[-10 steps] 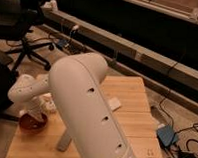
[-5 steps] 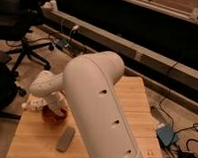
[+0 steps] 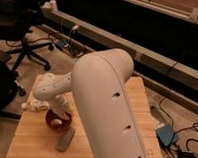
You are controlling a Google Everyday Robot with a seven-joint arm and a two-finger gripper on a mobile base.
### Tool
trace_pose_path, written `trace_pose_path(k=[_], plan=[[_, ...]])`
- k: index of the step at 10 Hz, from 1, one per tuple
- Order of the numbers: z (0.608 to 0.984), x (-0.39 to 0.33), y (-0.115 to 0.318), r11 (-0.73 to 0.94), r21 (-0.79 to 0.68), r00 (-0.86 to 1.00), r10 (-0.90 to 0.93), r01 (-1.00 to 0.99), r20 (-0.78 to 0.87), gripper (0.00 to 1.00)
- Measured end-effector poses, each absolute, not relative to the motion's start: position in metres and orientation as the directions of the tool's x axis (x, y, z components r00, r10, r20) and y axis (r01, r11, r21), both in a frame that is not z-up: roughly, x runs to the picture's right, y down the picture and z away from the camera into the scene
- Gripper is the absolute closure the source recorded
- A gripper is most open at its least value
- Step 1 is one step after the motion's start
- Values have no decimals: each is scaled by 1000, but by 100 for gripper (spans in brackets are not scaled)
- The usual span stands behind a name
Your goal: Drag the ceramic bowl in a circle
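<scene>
The ceramic bowl [image 3: 56, 121], round, shallow and orange-red, sits on the left half of the wooden table [image 3: 34, 145]. My white arm fills the middle of the camera view and bends down to the left. Its gripper [image 3: 61, 110] comes down onto the bowl's far rim and is shut on it. The arm's wrist hides the fingertips and part of the bowl.
A flat grey object [image 3: 65, 140] lies just in front of the bowl. A small white thing [image 3: 33, 106] stands to the bowl's left near the table edge. An office chair [image 3: 24, 47] stands on the floor at the back left. A blue box [image 3: 167, 134] and cables lie to the right.
The gripper and the bowl have moved together from the table's left edge to the right, then slightly nearer. The arm has swung with them.
</scene>
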State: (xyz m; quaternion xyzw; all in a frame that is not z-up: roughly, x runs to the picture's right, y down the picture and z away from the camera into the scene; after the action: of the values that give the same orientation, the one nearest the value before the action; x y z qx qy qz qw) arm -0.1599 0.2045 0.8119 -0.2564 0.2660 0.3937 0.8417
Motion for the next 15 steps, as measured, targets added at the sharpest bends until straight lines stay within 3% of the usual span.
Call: trace_pose_path(k=[4,9,15], plan=[[770,-190,210,636,-297,664,474,-712,-578,100],[725,-200,249,666,-407,748,362,-625,-556,100],[722,-270,238,648,-512,818,353,-564,-454,100]])
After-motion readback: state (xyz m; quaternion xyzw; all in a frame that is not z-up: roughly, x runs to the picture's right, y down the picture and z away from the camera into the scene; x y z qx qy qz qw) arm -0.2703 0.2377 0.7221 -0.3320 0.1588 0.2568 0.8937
